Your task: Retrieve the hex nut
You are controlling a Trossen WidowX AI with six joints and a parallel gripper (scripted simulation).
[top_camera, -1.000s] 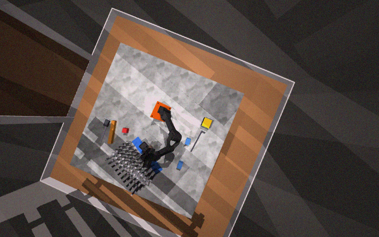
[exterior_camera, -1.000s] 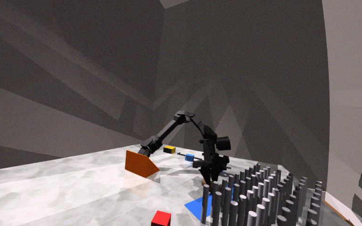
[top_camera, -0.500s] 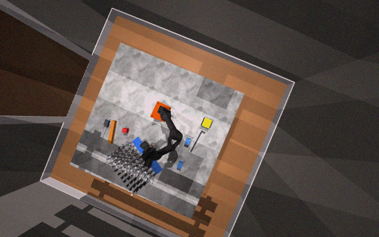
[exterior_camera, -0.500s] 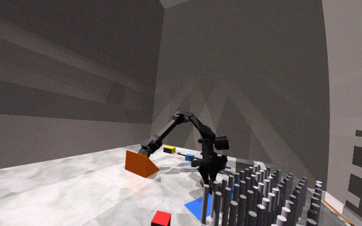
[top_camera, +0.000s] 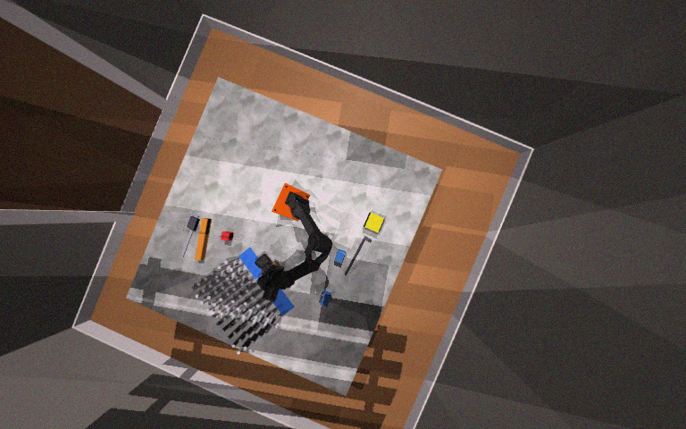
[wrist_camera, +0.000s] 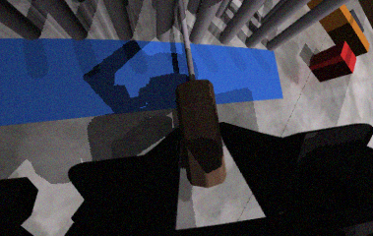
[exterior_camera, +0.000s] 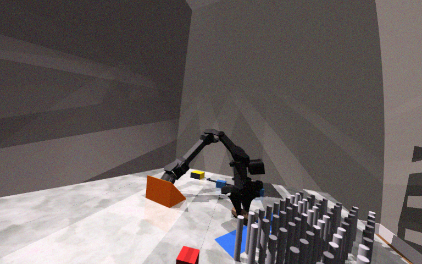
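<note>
Above a marbled grey tabletop [top_camera: 262, 127] [exterior_camera: 109, 209], end effector [top_camera: 271, 287] [exterior_camera: 243, 214] [wrist_camera: 199, 129] gripping a brown handle [exterior_camera: 242, 212] [wrist_camera: 200, 118], dim grey walls, nut perhaps hidden among spacers [top_camera: 238, 298] [exterior_camera: 282, 245] [wrist_camera: 65, 20].

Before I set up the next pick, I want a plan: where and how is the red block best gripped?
Grip the red block by two opposite upright sides, probably coming from above: it is small and boxy, sits low on the table, and stands apart from the orange bar.
</note>
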